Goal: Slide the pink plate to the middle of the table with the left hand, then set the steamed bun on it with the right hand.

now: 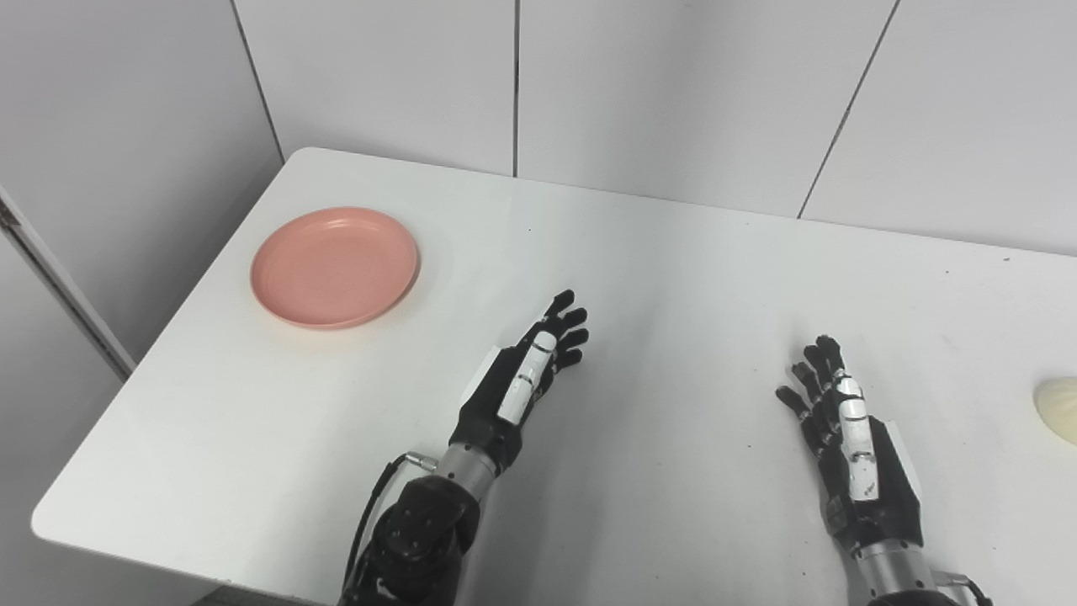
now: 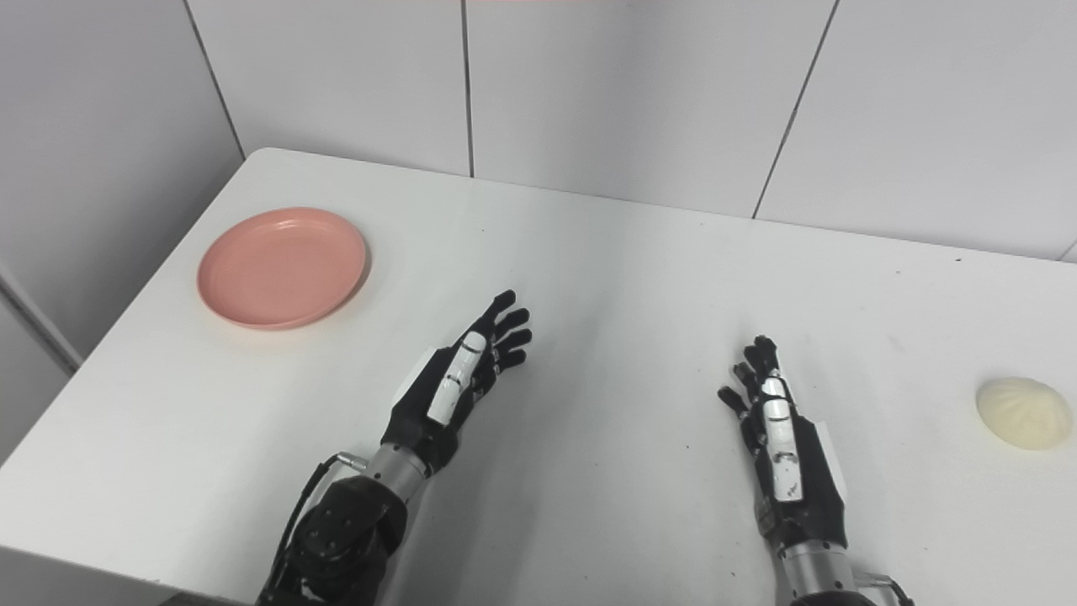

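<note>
White table (image 2: 589,278) with a rounded far-left corner, backed by pale wall panels (image 2: 631,93). Pink plate (image 2: 283,268) lies flat near the table's left edge, toward the far-left corner, nothing on it. Steamed bun (image 2: 1023,412) sits near the right edge, pleated top up; in the left eye view it is cut off by the picture's border. Plate and bun are well apart, at opposite sides of the surface. Left hand (image 2: 458,379) is over the middle-left of the table, closer to the near edge than to the far one, fingers stretched out and slightly spread, pointing toward the far right; it holds nothing and is well apart from the plate. Right hand (image 2: 778,429) is over the middle-right of the table near the front edge, fingers extended and apart, pointing toward the far edge; it holds nothing and is clearly short of the bun. Cannot tell whether either palm touches the surface. Middle of the table between the two hands shows only bare white top with a few small dark specks (image 2: 686,445).
</note>
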`<state>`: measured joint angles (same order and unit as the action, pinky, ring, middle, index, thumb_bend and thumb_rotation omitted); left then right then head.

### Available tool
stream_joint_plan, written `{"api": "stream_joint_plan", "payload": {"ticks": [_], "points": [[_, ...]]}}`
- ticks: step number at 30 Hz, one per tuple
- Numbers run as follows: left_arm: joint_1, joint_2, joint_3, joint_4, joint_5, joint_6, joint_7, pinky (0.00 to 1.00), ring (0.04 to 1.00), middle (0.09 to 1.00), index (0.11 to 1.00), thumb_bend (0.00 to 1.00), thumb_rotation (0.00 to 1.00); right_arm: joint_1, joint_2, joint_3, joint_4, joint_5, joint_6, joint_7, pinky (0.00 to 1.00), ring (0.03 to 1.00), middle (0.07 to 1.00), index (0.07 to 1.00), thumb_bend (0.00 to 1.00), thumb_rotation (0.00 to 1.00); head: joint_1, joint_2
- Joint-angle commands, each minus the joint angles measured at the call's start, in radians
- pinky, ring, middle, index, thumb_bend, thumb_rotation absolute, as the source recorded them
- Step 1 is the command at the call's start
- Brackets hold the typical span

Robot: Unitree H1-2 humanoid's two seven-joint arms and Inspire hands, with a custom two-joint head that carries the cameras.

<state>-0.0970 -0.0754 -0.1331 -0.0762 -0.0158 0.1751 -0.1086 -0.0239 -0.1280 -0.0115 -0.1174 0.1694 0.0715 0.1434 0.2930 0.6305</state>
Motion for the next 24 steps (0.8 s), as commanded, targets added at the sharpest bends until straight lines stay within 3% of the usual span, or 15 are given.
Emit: {"api": "stream_joint_plan", "payload": {"ticks": [1,11,18,24], "points": [[-0.064,0.005,0.009,-0.062,-0.005,0.008,0.000,0.91,0.906,0.925,0.930,0.51,1.00,-0.011,-0.008,-0.006,-0.012,-0.002,0.020,0.000,1.00,0.978,0.989,0.991,0.28,1.00,0.001,-0.002],[-0.107,0.020,0.091,-0.191,-0.057,0.054,0.009,0.85,0.846,0.857,0.853,0.52,0.98,-0.014,-0.013,-0.005,-0.003,0.000,0.015,0.005,1.00,0.982,0.992,0.995,0.29,1.00,0.009,-0.005],[-0.154,0.059,0.144,-0.313,-0.109,0.128,0.019,0.80,0.800,0.818,0.808,0.53,0.96,-0.016,-0.018,-0.004,0.004,0.000,0.008,0.009,1.00,0.981,0.993,0.995,0.27,1.00,0.013,-0.009],[-0.208,0.091,0.181,-0.341,-0.117,0.145,0.038,0.76,0.773,0.787,0.778,0.55,0.94,-0.015,-0.020,-0.003,0.000,0.002,0.013,0.009,1.00,0.982,0.994,0.997,0.28,1.00,0.016,-0.010]]}}
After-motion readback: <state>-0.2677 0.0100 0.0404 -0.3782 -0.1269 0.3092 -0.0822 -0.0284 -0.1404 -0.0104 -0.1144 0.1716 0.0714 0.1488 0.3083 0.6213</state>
